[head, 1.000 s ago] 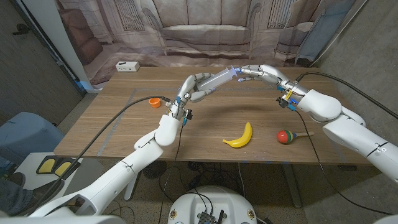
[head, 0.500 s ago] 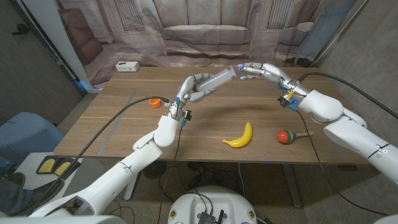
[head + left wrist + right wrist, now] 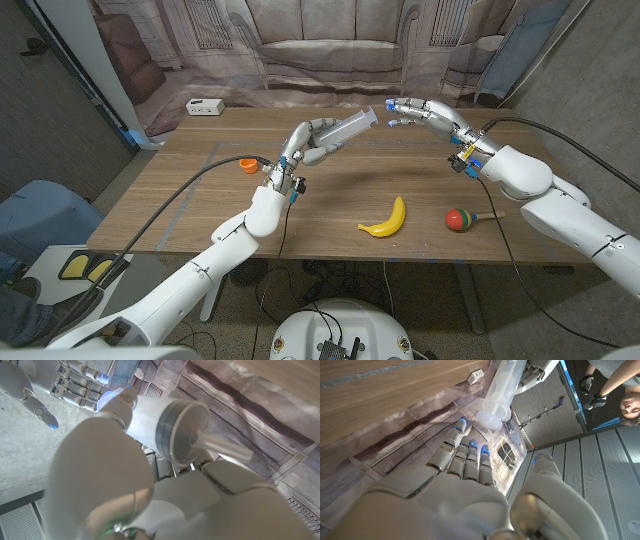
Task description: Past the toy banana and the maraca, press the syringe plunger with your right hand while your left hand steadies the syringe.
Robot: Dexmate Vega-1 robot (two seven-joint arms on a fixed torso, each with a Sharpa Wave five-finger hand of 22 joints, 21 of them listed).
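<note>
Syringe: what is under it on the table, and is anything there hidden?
Under the raised syringe, held by the left hand, lies bare table. The banana and maraca lie nearer the front edge, not beneath it. The hand and forearm cover a strip of tabletop.
</note>
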